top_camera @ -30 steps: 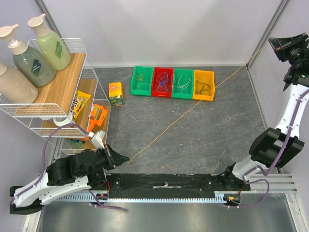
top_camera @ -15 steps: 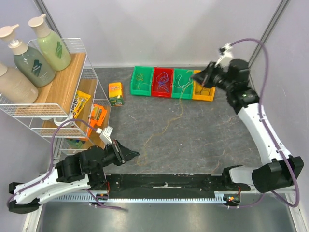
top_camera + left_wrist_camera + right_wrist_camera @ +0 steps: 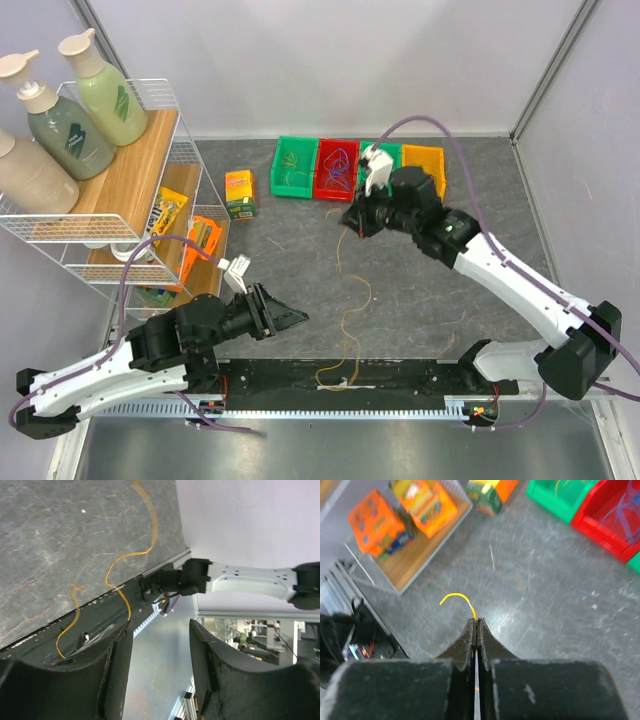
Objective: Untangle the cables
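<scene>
While the right gripper pinches one end of the yellow cable just in front of the coloured bins, slack trailing across the table to the near rail, left gripper gaping, empty.

2 arms – left arm at lower left of the top view, right arm at right – wear white shells over black joints. A mauve hose runs along each. Their fingers are matte black, wedge-shaped, with a grainy surface.
</scene>
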You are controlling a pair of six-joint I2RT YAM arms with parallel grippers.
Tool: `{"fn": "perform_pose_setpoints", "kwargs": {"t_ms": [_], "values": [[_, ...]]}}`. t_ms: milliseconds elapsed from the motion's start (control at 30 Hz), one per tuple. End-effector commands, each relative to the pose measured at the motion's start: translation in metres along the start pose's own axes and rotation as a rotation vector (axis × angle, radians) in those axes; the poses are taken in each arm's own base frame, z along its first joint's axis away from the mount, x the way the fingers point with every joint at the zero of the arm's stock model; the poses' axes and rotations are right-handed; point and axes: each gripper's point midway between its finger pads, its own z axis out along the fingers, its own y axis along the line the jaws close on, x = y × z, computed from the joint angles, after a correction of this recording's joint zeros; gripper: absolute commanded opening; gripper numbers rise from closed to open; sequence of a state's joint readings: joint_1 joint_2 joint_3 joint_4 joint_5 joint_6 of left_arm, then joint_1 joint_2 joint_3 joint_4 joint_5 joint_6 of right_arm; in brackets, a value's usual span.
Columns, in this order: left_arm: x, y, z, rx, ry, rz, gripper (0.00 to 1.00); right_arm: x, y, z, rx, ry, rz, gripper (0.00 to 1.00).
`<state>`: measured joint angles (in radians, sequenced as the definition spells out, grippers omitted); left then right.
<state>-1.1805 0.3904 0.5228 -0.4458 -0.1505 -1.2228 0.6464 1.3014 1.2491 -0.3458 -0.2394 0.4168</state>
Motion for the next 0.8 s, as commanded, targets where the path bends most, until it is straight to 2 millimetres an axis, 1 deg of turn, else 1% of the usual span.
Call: {"fn": "perform_pose_setpoints", "kwargs": {"t_ms": [0,33,100,133,200,233,267,300,333,367,400,467,500,533,600,633,667,700,733,767], "values": [[-0.002,-0.026,-0.016,0.141,0.002,0.002,0.54,0.048,-0.01,0.009,0.096,0.067,-0.066,0.0],[-0.002,-0.024,-0.017,0.147,0.0,-0.002,0.54,0.057,-0.016,0.012,0.114,0.088,-0.058,0.0],[0.001,-0.021,-0.02,0.163,0.004,-0.006,0.54,0.059,-0.02,0.017,0.135,0.097,-0.058,0.0],[0.001,-0.02,-0.02,0.165,0.002,-0.011,0.54,0.054,-0.02,0.019,0.141,0.087,-0.058,0.0],[0.001,-0.018,-0.021,0.171,0.001,-0.016,0.54,0.033,-0.016,0.024,0.144,0.054,-0.066,0.0],[0.001,-0.018,-0.021,0.172,0.0,-0.016,0.54,0.019,-0.014,0.025,0.144,0.032,-0.074,0.0],[0.002,-0.018,-0.021,0.173,0.001,-0.016,0.54,0.0,-0.01,0.025,0.147,0.005,-0.082,0.0],[0.002,-0.019,-0.021,0.173,0.003,-0.016,0.54,-0.023,-0.004,0.023,0.144,-0.035,-0.094,0.0],[0.002,-0.018,-0.021,0.169,0.003,-0.017,0.54,-0.042,0.0,0.021,0.147,-0.061,-0.106,0.0],[0.002,-0.018,-0.02,0.168,0.006,-0.017,0.54,-0.074,0.01,0.014,0.134,-0.118,-0.122,0.0],[0.003,-0.019,-0.021,0.17,0.011,-0.015,0.54,-0.097,0.018,0.009,0.124,-0.162,-0.136,0.0],[0.004,-0.021,-0.021,0.17,0.02,-0.008,0.54,-0.125,0.022,0.004,0.139,-0.215,-0.152,0.0],[0.004,-0.021,-0.021,0.169,0.022,-0.006,0.54,-0.133,0.024,0.004,0.137,-0.227,-0.158,0.0],[0.004,-0.02,-0.021,0.166,0.025,-0.004,0.54,-0.136,0.024,0.005,0.139,-0.226,-0.157,0.0],[0.004,-0.021,-0.023,0.167,0.021,-0.004,0.54,-0.13,0.024,0.015,0.131,-0.195,-0.147,0.0],[0.003,-0.021,-0.024,0.171,0.018,-0.005,0.54,-0.12,0.027,0.022,0.093,-0.164,-0.138,0.0],[0.002,-0.021,-0.024,0.172,0.011,-0.004,0.54,-0.109,0.027,0.028,0.079,-0.137,-0.124,0.0],[0.001,-0.021,-0.024,0.174,0.007,-0.005,0.54,-0.096,0.023,0.033,0.078,-0.112,-0.11,0.0],[0.001,-0.021,-0.025,0.178,0.005,-0.004,0.54,-0.086,0.022,0.033,0.071,-0.094,-0.093,0.0],[0.0,-0.021,-0.026,0.18,0.002,-0.003,0.54,-0.071,0.019,0.037,0.071,-0.066,-0.081,0.0]]}}
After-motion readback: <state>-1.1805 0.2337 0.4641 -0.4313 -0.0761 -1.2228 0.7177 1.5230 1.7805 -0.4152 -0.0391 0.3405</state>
